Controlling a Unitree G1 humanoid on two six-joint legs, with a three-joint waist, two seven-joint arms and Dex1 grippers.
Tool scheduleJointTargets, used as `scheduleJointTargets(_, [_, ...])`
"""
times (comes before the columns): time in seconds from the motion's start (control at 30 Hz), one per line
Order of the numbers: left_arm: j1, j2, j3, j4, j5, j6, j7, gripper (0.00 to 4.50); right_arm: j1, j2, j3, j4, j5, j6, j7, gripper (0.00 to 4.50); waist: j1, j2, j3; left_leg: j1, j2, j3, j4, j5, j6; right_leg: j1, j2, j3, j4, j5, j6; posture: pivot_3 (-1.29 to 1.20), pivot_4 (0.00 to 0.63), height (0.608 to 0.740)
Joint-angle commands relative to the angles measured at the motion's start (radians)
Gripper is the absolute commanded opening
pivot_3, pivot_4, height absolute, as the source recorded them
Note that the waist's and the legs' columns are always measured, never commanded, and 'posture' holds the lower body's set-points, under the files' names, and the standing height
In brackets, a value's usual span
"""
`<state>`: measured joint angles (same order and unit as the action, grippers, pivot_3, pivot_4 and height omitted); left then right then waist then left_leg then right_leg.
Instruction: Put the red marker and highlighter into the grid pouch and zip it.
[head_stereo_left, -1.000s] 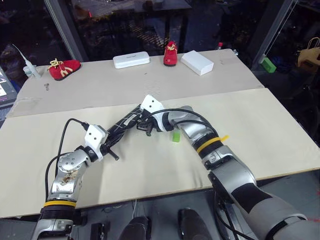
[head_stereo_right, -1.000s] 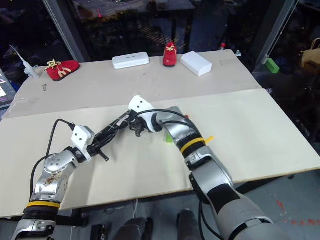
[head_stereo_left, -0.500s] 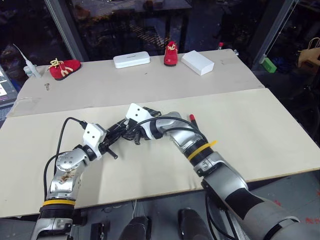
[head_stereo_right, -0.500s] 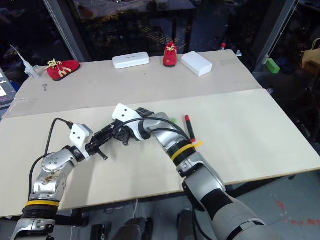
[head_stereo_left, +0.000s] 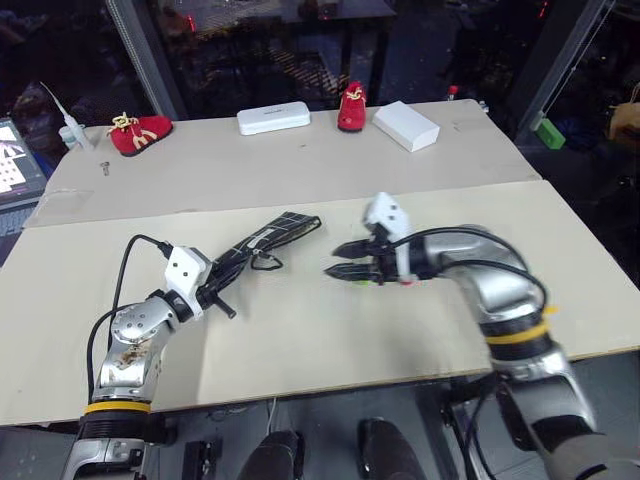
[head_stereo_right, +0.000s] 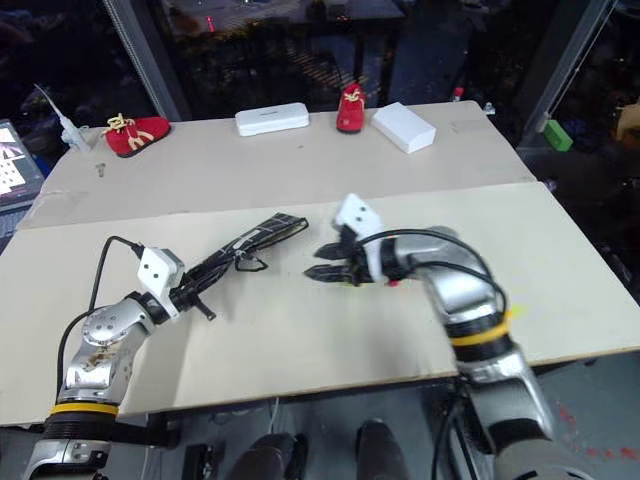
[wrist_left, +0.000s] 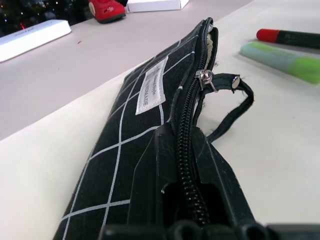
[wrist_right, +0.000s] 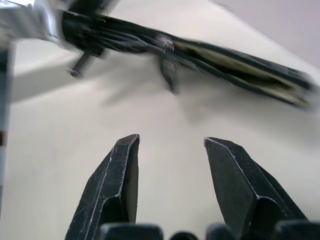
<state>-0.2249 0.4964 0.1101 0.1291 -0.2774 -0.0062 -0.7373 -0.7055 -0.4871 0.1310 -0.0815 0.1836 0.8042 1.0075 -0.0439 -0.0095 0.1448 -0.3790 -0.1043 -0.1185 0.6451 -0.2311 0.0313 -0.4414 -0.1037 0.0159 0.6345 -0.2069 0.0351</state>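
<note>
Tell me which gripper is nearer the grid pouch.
Left. The left gripper is shut on the near end of the grid pouch. The right gripper hangs open beside the pouch's far end, apart from it.

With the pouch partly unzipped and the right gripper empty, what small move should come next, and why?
Probably swing the open right gripper back to the red marker: it and the highlighter lie on the table, while the left gripper holds the grid pouch.

Lab: dark glass wall (head_stereo_left: 300, 40), taped cardboard-topped table (head_stereo_left: 300, 170)
</note>
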Motion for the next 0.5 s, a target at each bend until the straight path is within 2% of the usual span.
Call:
scheduleJointTargets(0.03, [0.018,0.0,0.029,-0.053,-0.022,-0.002,0.01,0.0,-0.024,-0.004,-0.109,-0.012,-0.023,0.089,-0.186,2.33,0.001,0.0,0.0,0.003,0.001,0.001,-0.001,0.0,0.0,0.003,0.0,0.0,-0.001,0.0,0.0,0.0,0.15,0.74])
scheduleJointTargets(0.23, [0.039,-0.013,0.023,-0.064,-0.021,-0.001,0.016,0.0,0.057,0.01,-0.11,-0.019,-0.1,0.158,-0.406,2.33,0.016,-0.001,0.0,0.002,0.001,0.004,-0.001,-0.001,0.002,0.003,0.0,0.0,-0.004,0.001,0.0,0.0,0.15,0.74])
scheduleJointTargets(0.5, [0.027,-0.025,0.017,-0.061,-0.023,0.005,0.013,0.0,0.087,0.077,-0.09,0.071,-0.128,0.144,-0.532,2.33,0.025,-0.001,0.0,0.002,0.001,0.008,0.0,-0.002,0.003,0.002,-0.001,0.002,-0.005,0.002,0.0,0.0,0.15,0.74])
